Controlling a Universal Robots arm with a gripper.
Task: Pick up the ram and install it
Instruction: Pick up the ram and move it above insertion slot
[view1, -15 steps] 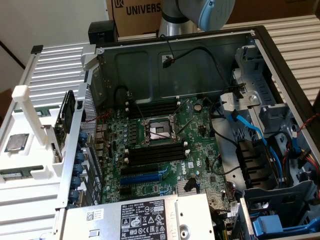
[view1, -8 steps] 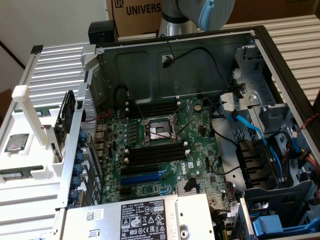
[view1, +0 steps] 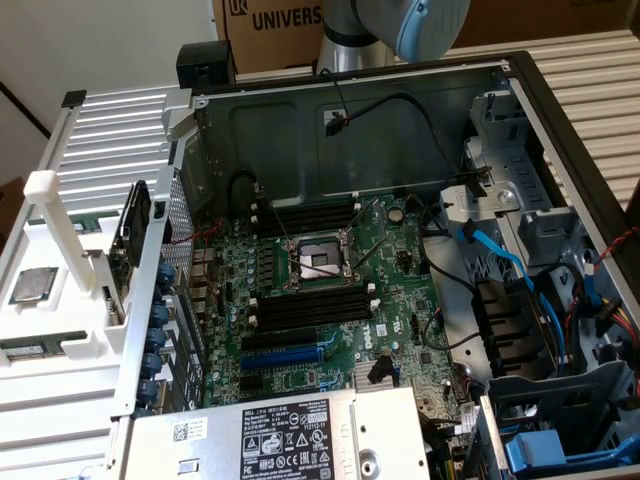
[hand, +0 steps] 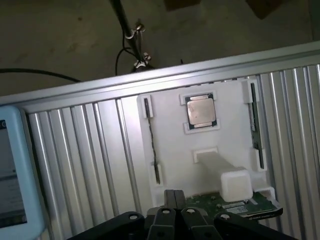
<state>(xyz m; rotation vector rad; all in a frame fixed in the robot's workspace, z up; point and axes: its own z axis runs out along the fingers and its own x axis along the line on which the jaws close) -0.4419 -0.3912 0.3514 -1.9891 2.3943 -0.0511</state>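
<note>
Ribbed metal surface (hand: 75, 155) carries a white tray (hand: 170, 130); your ram (hand: 255, 120) stands on edge in a side slot, near the processor chip (hand: 201, 111). Your hand (hand: 175, 200) hovers shut and empty. Expect the ram to be light, stiff and fragile; pinch it mid-length at the exposed edge.

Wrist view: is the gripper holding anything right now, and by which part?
Nothing is held. The gripper is shut, fingertips together with nothing between them; the ram sits in the white holder, apart from the gripper.
</note>
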